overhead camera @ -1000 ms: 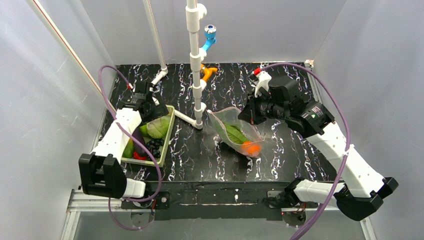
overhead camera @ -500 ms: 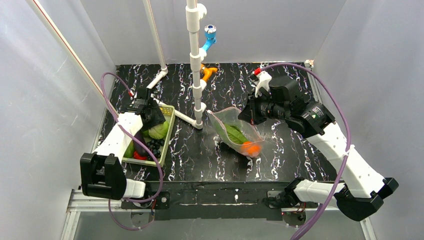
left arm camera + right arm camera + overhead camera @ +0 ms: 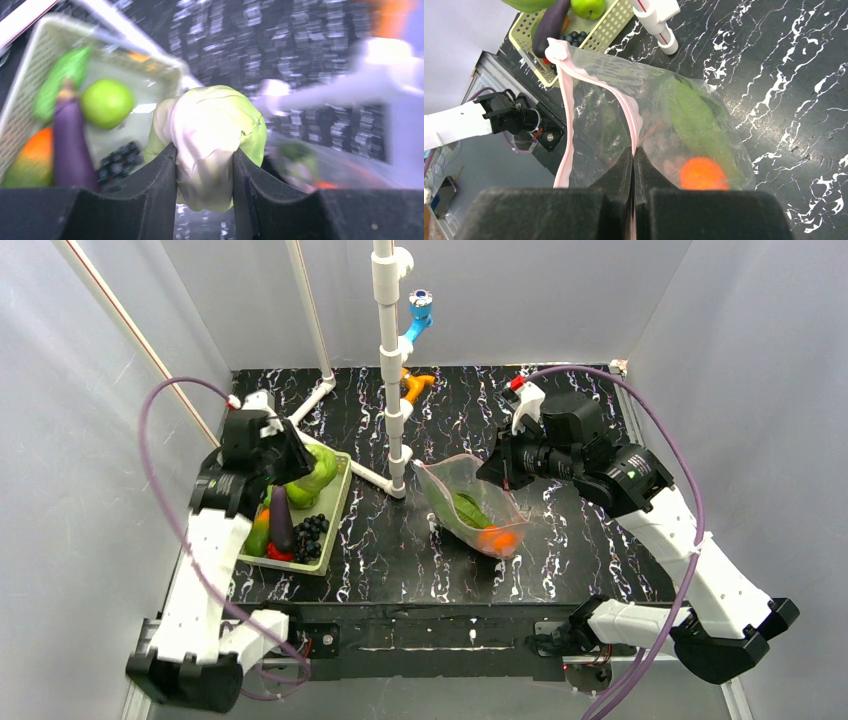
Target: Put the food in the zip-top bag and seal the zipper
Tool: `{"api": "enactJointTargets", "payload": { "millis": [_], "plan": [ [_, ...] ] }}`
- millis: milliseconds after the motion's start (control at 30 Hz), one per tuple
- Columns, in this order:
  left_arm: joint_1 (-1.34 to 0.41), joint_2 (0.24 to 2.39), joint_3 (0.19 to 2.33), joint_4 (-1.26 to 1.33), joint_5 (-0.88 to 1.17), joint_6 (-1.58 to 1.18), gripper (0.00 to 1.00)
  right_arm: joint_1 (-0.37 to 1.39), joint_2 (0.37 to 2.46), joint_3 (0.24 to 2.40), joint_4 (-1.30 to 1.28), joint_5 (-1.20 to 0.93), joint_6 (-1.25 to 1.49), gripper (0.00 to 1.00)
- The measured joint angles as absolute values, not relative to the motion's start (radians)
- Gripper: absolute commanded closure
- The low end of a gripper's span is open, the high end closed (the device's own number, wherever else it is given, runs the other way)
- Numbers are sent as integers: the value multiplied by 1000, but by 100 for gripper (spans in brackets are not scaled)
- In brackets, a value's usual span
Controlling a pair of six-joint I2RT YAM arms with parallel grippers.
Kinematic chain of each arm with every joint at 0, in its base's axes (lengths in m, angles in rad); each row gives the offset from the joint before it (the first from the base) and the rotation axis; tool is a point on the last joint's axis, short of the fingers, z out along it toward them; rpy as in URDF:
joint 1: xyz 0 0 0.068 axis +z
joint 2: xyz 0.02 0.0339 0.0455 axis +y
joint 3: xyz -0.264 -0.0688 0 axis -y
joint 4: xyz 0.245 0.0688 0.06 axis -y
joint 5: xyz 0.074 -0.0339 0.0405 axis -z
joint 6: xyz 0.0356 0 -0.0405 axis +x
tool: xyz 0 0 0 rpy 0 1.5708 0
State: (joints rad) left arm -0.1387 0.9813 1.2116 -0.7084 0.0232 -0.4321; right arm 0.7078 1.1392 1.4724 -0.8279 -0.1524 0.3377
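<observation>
zip-top bag: stands open mid-table, holds green leaf and orange ball | right pincer: clamped on one lip of pink zipper | left pincer: pinches pale leafy vegetable, raised above far end of basket, far left | in basket: eggplant, green round fruit, grapes

A black, white-veined table carries an upright white pipe post toward its rear. Left of the post sits a pale green slatted basket. Just right of the post is an orange fitting, with a blue fitting above it. A slanted white pipe stands left of the post.
</observation>
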Motion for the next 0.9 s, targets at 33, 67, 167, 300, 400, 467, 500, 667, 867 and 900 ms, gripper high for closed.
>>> {"api": "enactJointTargets", "payload": {
  "millis": [33, 67, 167, 300, 400, 467, 500, 667, 867, 900],
  "plan": [
    [-139, 929, 1219, -686, 78, -428, 78, 708, 1148, 1482, -833, -158, 337, 99],
    [-139, 880, 1224, -660, 137, -426, 78, 708, 1157, 1492, -838, -163, 335, 99],
    [-140, 778, 1226, -549, 333, -447, 78, 708, 1185, 1525, -855, -173, 322, 99],
    [-188, 735, 1218, -306, 580, -541, 77, 708, 1208, 1556, -874, -190, 306, 99],
    [-290, 740, 1185, -121, 662, -585, 77, 708, 1216, 1568, -883, -214, 300, 99],
    [-366, 757, 1169, -21, 706, -595, 77, 708, 1219, 1572, -886, -232, 296, 99],
    [-402, 772, 1168, 21, 725, -595, 77, 708, 1221, 1575, -888, -240, 293, 99],
    [-589, 896, 1195, 97, 779, -503, 78, 708, 1229, 1586, -899, -263, 285, 99],
    [-675, 1027, 1198, 70, 797, -363, 76, 708, 1230, 1588, -915, -275, 284, 99],
    [-679, 1042, 1198, 65, 802, -341, 76, 708, 1230, 1588, -917, -277, 284, 99]
  ]
}}
